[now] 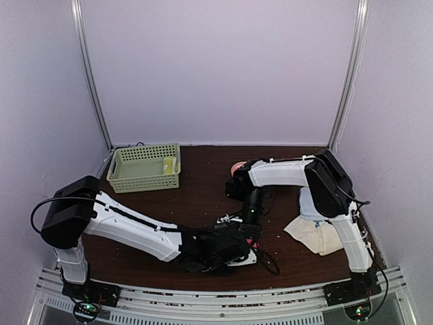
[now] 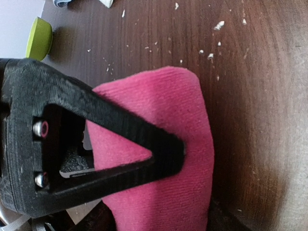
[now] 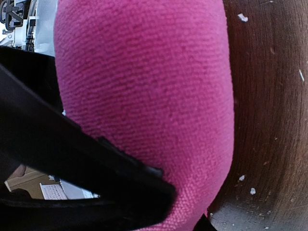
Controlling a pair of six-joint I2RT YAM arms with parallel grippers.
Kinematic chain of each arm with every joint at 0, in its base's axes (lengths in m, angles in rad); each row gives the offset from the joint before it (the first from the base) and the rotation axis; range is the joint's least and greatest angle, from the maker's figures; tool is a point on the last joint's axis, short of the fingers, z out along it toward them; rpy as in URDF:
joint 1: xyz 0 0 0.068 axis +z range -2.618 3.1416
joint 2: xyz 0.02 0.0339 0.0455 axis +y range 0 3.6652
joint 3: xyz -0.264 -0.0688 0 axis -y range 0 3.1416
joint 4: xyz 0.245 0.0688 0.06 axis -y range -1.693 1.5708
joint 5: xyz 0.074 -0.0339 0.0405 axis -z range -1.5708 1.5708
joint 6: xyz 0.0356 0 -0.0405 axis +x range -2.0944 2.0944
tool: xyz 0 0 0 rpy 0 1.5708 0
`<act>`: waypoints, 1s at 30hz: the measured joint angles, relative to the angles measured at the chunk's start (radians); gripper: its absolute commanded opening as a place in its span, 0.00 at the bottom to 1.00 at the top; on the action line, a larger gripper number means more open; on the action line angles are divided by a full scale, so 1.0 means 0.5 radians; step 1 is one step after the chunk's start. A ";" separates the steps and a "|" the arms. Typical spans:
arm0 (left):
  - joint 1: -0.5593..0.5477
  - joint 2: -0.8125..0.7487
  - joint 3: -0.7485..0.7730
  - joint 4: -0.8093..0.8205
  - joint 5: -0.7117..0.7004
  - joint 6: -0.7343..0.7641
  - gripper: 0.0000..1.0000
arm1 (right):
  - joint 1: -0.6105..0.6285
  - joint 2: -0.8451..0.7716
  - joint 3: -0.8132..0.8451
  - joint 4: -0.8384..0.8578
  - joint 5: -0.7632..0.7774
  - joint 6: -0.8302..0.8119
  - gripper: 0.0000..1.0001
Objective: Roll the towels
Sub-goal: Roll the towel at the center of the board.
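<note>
A bright pink towel (image 2: 163, 106) lies rolled into a thick bundle on the dark wooden table (image 2: 260, 96). In the top view both arms cover it almost fully. One black finger (image 2: 159, 144) of my left gripper (image 2: 197, 187) lies across the roll; its other finger is hidden. My right gripper (image 3: 185, 207) is closed on the same pink towel (image 3: 144, 82), its finger (image 3: 120, 178) pressing into the cloth. The two grippers meet at the table's front middle, left gripper (image 1: 233, 247) beside right gripper (image 1: 250, 220). A cream towel (image 1: 314, 233) lies flat by the right arm's base.
A green plastic basket (image 1: 128, 177) stands at the back left with a yellow towel (image 1: 169, 164) inside. A lime-green bowl (image 2: 39, 38) shows in the left wrist view. White lint crumbs (image 2: 211, 55) dot the table. Purple walls close in the back and sides.
</note>
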 measured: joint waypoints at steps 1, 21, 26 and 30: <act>0.000 0.016 0.013 -0.004 -0.017 0.000 0.62 | 0.000 0.000 0.000 -0.002 0.000 0.000 0.23; 0.034 0.263 0.369 -0.327 -0.034 -0.121 0.42 | -0.023 0.001 0.000 -0.049 0.037 -0.005 0.32; 0.060 0.284 0.408 -0.365 0.039 -0.164 0.26 | -0.023 -0.042 -0.030 -0.038 0.075 -0.030 0.46; 0.082 0.291 0.417 -0.336 0.069 -0.175 0.15 | -0.019 -0.142 -0.095 0.015 0.166 -0.069 0.49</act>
